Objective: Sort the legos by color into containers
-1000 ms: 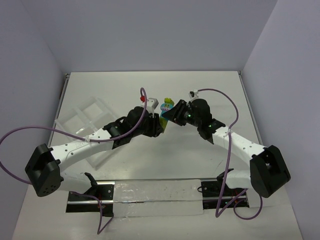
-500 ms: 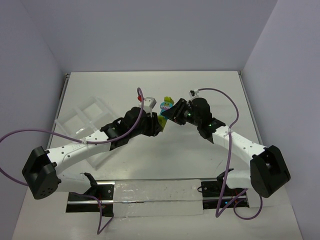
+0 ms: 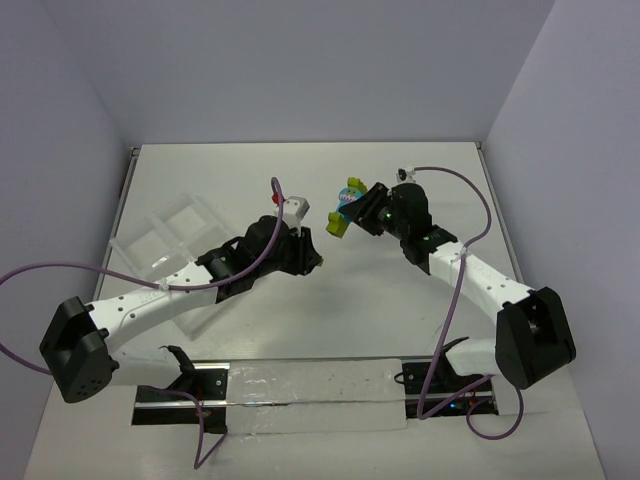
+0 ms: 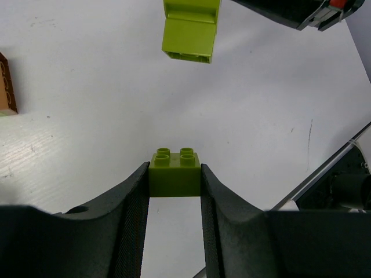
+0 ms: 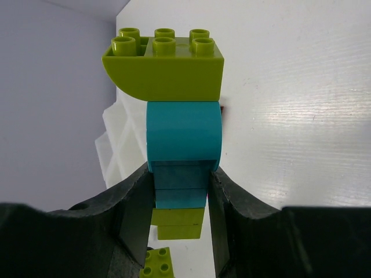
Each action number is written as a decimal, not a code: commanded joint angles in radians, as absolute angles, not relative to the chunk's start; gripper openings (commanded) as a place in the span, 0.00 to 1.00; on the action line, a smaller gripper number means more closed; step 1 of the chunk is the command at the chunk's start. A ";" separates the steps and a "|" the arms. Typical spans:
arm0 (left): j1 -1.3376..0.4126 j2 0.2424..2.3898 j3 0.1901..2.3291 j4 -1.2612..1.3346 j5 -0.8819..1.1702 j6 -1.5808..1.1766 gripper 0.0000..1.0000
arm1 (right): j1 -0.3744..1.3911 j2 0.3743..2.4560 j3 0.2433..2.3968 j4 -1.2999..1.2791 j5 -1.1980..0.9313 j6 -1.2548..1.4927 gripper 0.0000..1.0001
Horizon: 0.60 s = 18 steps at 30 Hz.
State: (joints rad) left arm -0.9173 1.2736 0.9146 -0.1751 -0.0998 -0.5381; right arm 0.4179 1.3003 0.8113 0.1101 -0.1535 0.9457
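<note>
You have a white table (image 3: 420, 320) with a matte, faintly streaked top. On its left half lies a clear four-compartment tray (image 3: 150, 240), set at an angle to the table's edges. A brown-orange brick (image 4: 6, 87) lies on the bare surface, cut off at the edge of the left wrist view, and a crinkled clear strip (image 3: 320, 395) runs along the near edge.
</note>
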 commanded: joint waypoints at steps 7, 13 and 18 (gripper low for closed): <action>-0.883 1.181 0.932 -0.268 -0.156 -0.501 0.00 | 0.408 1.308 0.847 0.059 -0.060 0.840 0.00; -0.733 1.149 0.970 -0.404 -0.214 -0.551 0.00 | 0.410 1.346 0.809 0.021 -0.073 0.791 0.02; -0.660 1.149 1.008 -0.523 -0.366 -0.645 0.00 | 0.411 1.355 0.767 0.031 -0.072 0.782 0.02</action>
